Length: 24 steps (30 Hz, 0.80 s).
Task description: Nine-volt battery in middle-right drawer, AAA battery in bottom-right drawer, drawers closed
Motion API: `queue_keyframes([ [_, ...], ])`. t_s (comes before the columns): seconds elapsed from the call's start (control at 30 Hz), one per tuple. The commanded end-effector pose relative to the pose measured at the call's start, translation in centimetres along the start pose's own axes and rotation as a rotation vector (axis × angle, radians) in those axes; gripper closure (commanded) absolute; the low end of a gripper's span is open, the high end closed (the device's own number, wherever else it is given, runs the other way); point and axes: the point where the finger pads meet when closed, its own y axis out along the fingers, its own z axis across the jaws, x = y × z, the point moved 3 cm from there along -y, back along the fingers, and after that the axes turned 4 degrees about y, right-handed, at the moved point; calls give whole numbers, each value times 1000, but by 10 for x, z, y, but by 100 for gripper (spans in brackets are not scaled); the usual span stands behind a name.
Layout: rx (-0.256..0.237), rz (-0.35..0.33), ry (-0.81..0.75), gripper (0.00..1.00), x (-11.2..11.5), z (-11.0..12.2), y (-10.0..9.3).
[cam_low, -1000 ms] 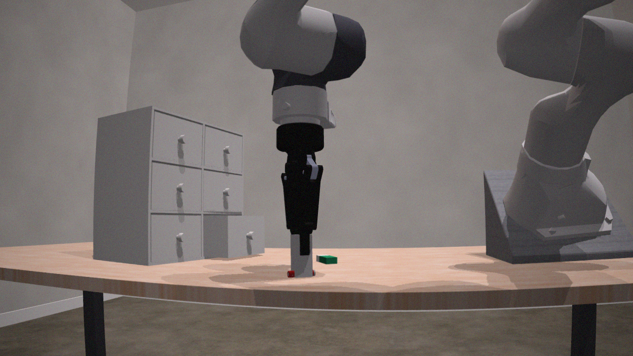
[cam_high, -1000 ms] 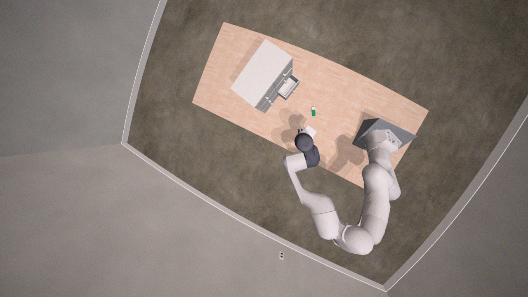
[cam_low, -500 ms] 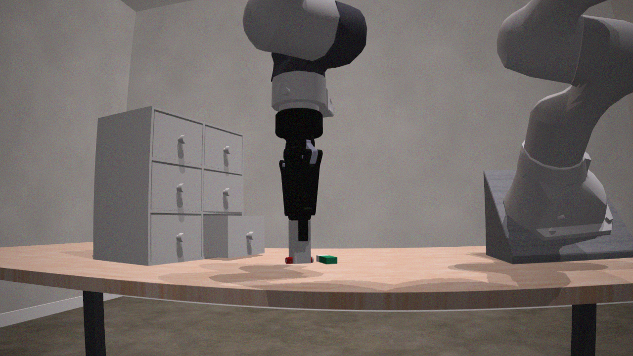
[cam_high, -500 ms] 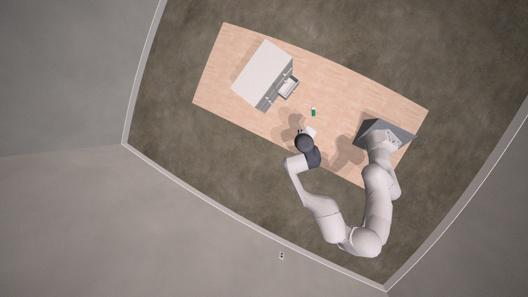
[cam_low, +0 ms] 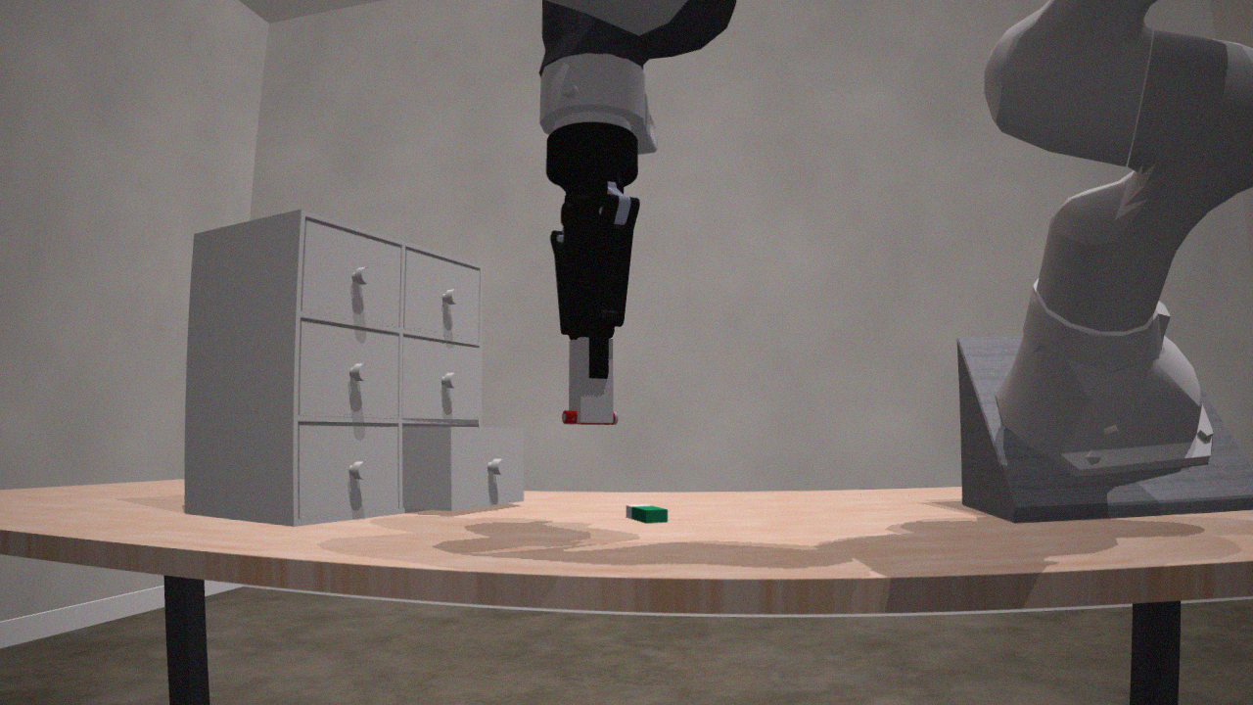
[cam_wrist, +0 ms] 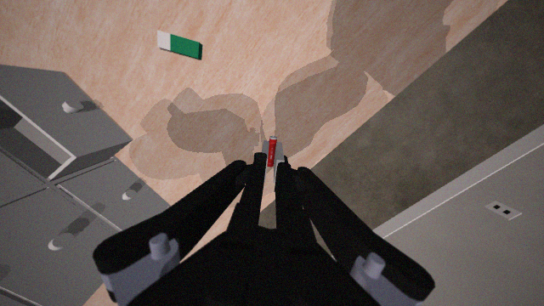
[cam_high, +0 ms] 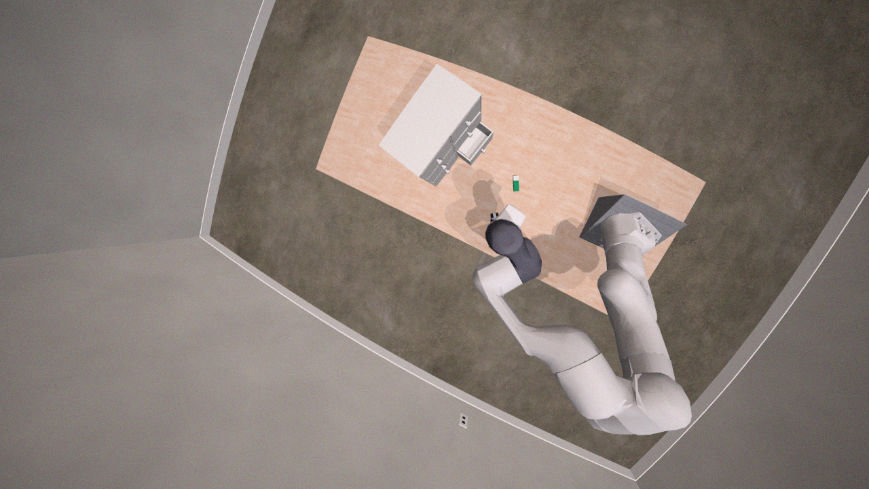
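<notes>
In the middle of the exterior view, the claw point(cam_high: 493, 216) point(cam_low: 592, 410) point(cam_wrist: 271, 150) pointed straight down, clenched on the AAA battery point(cam_low: 569, 417) point(cam_wrist: 271, 152), red, lying crosswise with its ends poking out past the fingertips. Battery was up in the air, apart from the surface point(cam_high: 577, 145) point(cam_low: 788, 595) point(cam_wrist: 255, 42). Top view: battery hidden, claw mostly covered by the arm point(cam_high: 580, 352) point(cam_low: 1138, 218). Small chest point(cam_high: 430, 118) point(cam_low: 241, 377) point(cam_wrist: 25, 238) stood upright, upper left of center in the top view, left side in the exterior view; three rows, two columns. Bottom-row right drawer point(cam_high: 480, 151) point(cam_low: 473, 464) point(cam_wrist: 38, 95) was pulled partly out; the other five fronts looked pushed in. Green-and-white block point(cam_high: 515, 183) point(cam_low: 648, 513) point(cam_wrist: 180, 44) lay flat on the surface, near frame center in the top view, below and right of the claw in the exterior view, upper left in the wrist view; could not tell whether it was the nine-volt battery. Gray wedge mount point(cam_high: 662, 220) point(cam_low: 985, 438) sat under the arm's foot, right side of the top and exterior views. Wall outlet point(cam_high: 463, 420) point(cam_wrist: 503, 210) showed at the bottom of the top view and at right in the wrist view.
</notes>
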Motion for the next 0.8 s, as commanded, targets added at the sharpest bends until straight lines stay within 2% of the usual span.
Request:
queue_keyframes([
  [0.0, -12, 15, 57, 97, -3, -2, -3],
  [0.77, -16, 14, 64, 97, -2, -4, -4],
])
